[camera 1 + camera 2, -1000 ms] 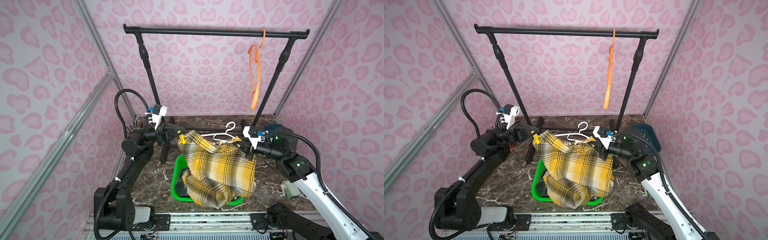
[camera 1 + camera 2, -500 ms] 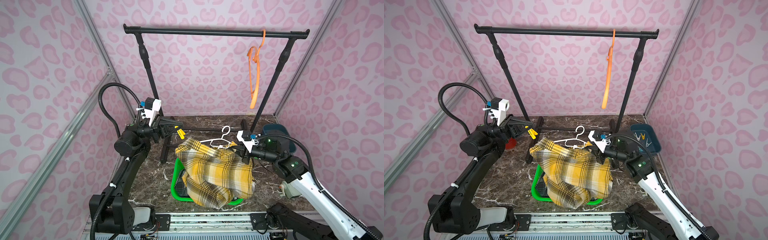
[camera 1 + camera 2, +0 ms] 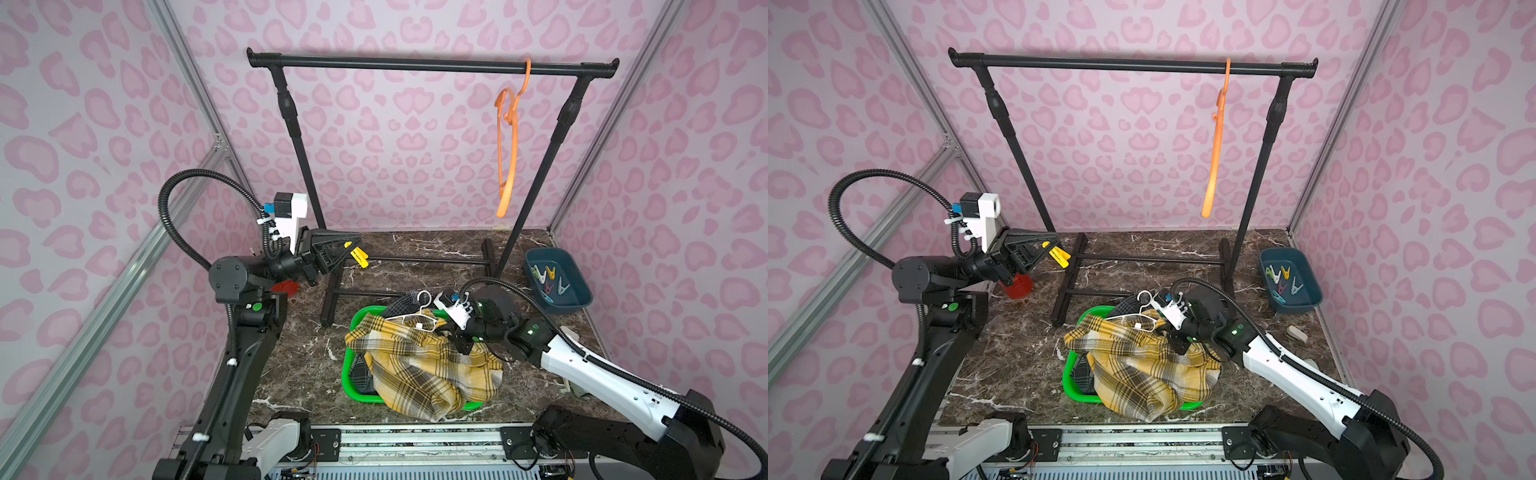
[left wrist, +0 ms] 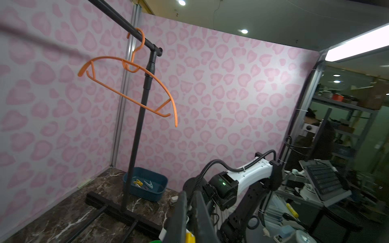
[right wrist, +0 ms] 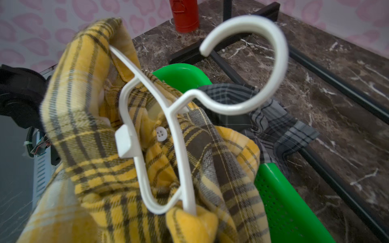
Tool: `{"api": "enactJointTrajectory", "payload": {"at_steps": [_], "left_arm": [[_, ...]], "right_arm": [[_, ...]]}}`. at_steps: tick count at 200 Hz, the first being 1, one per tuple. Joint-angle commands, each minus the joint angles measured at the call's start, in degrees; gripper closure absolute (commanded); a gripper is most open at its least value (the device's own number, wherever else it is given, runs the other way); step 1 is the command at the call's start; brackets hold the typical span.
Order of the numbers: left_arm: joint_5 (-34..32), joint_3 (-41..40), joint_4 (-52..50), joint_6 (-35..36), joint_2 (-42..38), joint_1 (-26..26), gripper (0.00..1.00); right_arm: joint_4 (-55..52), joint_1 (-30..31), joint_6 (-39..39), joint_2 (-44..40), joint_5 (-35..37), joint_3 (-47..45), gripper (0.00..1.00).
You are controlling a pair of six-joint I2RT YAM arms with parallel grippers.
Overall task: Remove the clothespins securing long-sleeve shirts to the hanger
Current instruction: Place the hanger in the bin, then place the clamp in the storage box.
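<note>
1. Closed tight on 1 yellow pin (image 3: 360, 258): the left pincer (image 3: 352, 248), raised above the worktop (image 3: 299, 361) just beside the rack's left post.
2. Pin sticking out past the fingertips, well apart from both shirts, seen in both top views.
3. In the left wrist view, 2 dark fingers (image 4: 179, 218) close together with a scrap of yellow between them.
4. Low over the basket (image 3: 344, 376): the right pincer (image 3: 462, 343), against the yellow shirt (image 3: 419, 370) and just beside the white hanger (image 3: 415, 318).
5. Jaws nearly closed but hidden by wrist and cloth, so impossible to tell whether gripping anything.
6. Yellow shirt heaped across the green basket, spilling over the near rim.
7. In the right wrist view, the hanger's arms running under the yellow collar, hook free and pointing up.
8. Grey shirt (image 3: 401, 305) crumpled in the basket under and behind the yellow one, 1 edge draped over the far rim.
9. In the blue bin (image 3: 575, 307) on the worktop near the rack's right foot: several loose pins (image 3: 548, 278) in yellow, white, mint and pinkish colours.
10. Hooked on the rack (image 3: 415, 64) bar near its right end: 1 orange hanger (image 3: 513, 137), with nothing on it.
11. On the worktop behind the left arm: 1 red can (image 3: 1017, 284).
</note>
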Motion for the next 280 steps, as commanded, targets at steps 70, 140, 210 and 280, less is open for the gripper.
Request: {"api": "enactJointTrajectory", "payload": {"at_steps": [70,140,210,280], "left_arm": [[-19.8,-0.75,-34.69,24.96,1.62,-1.71,0.96],[-26.74,-0.75,-36.44,24.38,2.28,-3.74,0.96],[-26.91,-1.23,-36.71,24.08,1.63,-4.48,0.96],[-26.21,-1.89,-35.78,23.61,1.32,-4.59,0.96]], "right_arm": [[0.52,3.45,0.74,-5.27,19.61,10.83,0.02],[20.23,15.52,-1.97,7.79,26.51,19.07,0.07],[25.95,16.04,-2.32,23.03,19.84,32.72,0.11],[26.98,16.14,-1.68,29.52,18.55,39.16,0.21]]}}
